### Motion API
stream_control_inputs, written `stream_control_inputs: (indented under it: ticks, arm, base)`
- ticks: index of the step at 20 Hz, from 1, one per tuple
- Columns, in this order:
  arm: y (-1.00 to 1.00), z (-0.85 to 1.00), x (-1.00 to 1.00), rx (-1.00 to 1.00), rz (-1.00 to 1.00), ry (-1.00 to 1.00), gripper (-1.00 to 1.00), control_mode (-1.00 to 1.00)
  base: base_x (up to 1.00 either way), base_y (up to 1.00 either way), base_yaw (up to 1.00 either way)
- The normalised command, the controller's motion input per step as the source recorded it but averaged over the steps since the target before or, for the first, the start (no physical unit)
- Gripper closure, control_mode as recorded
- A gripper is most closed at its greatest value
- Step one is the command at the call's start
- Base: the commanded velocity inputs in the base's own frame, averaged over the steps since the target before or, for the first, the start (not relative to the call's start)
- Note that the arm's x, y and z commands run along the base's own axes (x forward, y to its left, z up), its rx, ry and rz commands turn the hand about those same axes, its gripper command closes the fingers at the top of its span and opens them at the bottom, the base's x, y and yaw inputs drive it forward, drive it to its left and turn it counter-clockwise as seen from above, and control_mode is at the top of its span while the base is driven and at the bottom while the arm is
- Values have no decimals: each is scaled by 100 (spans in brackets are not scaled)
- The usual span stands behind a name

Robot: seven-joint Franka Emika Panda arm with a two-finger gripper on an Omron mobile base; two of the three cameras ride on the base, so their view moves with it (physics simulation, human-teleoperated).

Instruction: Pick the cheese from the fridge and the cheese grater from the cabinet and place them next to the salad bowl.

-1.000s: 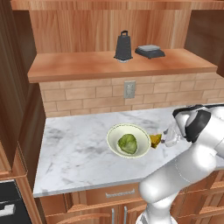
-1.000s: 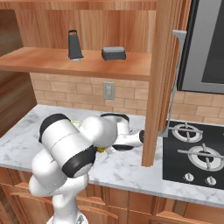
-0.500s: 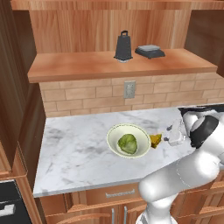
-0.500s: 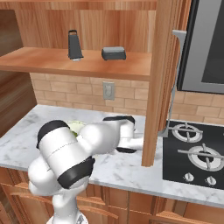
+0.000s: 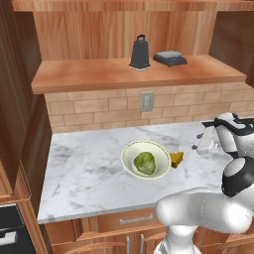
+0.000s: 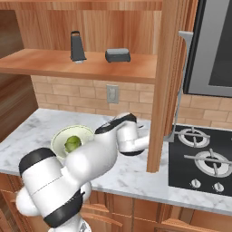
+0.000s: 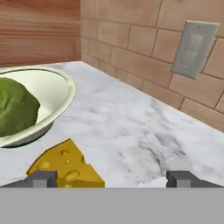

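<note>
The cheese lies on the marble counter just right of the salad bowl, which holds a green lettuce head. My gripper hovers a little right of the cheese, open and holding nothing. In the hand view the cheese sits by the left fingertip, beside the salad bowl; my gripper is spread wide. The cheese grater stands upright on the shelf of the open cabinet; the right base view shows the cheese grater too. The fridge is out of view.
A flat dark scale sits right of the grater. An outlet is on the brick wall. A wooden cabinet side panel hangs at the counter's right end, with a gas stove beyond it.
The jaws have opened wider, and the hand has drawn back to the right and slightly up from the cheese. The cheese stays on the counter by the bowl.
</note>
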Motion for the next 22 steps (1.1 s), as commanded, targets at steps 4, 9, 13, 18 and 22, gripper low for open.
stream_control_inputs:
  ticks: [4,9,13,18,22]
  arm:
    - [6,48,-26,4,-13,16,-100,-100]
    - [4,28,-45,4,-18,10,-100,-100]
    - [4,32,-57,5,-20,13,-100,-100]
    - [27,39,-54,4,-23,14,-100,-100]
    - [40,36,-41,0,-21,12,-100,-100]
  base:
    - [0,0,0]
    - [0,0,0]
    - [0,0,0]
    - [0,0,0]
    - [0,0,0]
